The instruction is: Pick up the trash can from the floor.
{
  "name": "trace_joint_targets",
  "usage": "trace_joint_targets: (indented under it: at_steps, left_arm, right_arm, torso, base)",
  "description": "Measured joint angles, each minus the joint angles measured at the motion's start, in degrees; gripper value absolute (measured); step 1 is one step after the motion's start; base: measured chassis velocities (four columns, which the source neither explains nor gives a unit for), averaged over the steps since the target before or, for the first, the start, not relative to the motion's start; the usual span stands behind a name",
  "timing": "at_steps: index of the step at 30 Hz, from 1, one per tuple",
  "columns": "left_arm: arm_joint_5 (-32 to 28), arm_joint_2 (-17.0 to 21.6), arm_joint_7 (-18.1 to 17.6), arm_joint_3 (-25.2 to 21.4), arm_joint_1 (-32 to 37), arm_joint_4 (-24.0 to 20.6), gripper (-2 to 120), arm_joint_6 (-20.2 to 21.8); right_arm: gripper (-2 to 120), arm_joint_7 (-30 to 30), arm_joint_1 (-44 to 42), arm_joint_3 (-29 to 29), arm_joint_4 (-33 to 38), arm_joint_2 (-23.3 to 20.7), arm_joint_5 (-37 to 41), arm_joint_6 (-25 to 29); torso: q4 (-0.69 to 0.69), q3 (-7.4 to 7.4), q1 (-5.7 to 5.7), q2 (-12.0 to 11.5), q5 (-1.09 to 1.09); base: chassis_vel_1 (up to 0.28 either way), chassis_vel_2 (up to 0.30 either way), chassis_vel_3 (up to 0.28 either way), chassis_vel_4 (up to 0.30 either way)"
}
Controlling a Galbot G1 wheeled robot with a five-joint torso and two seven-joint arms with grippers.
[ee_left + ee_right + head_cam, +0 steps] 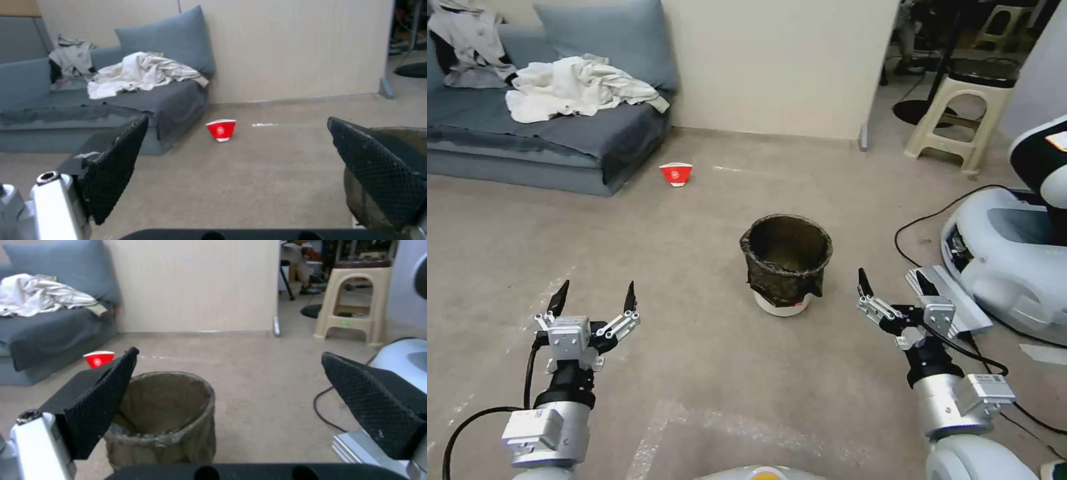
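The trash can (786, 263) stands upright on the floor (680, 240) in the middle of the head view, a small white bin with a dark crinkled bag folded over its rim. My left gripper (595, 297) hovers open, low and well to the left of it. Open as well, my right gripper (897, 283) hangs just to the right of the can, apart from it. In the right wrist view the trash can (164, 416) sits close ahead, partly behind one finger (102, 403). The left wrist view catches the trash can (400, 140) behind a finger (378, 173).
A red-and-white bowl (676, 174) lies on the floor by a grey sofa (547, 133) heaped with clothes. A beige stool (960, 120) stands at the back right. Another robot's pale base (1014, 253) and black cables (920, 227) crowd the right side.
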Motion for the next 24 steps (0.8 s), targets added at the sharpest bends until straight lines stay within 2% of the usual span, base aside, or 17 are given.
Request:
trace_joint_targets:
  at_steps: [24]
  left_arm:
    - [-0.2,-0.2,0.0,0.2,0.2,0.4,100,-0.8]
  right_arm:
    - [100,-0.2,0.1,-0.2,-0.6,-0.2,-0.1,0.0]
  torso:
    - [-0.01,0.0,0.0,0.0,0.0]
  base:
    - [-0.037,-0.037,-0.041,-0.043]
